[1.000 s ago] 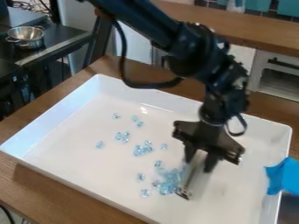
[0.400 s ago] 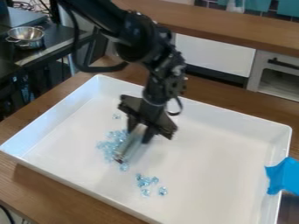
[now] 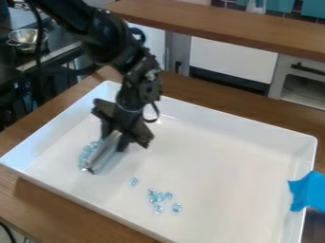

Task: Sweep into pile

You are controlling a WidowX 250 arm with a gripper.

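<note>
Pale-blue beads [image 3: 85,155] lay beside the scraper [image 3: 101,154] toward the white tray's [image 3: 228,166] nine o'clock, others toward six; the claw [image 3: 115,137] was clamped on the scraper.

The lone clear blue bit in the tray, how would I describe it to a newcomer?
Inside the large white rectangular tray, look between the silvery metal scraper and the loose cluster of clear blue bits. The small clear blue bit sits there alone, touching no others.

Black jointed robot arm [image 3: 124,57], rounded bulky joints, dark looping cable, wide angular bracket above the hand [image 3: 115,138]
</note>
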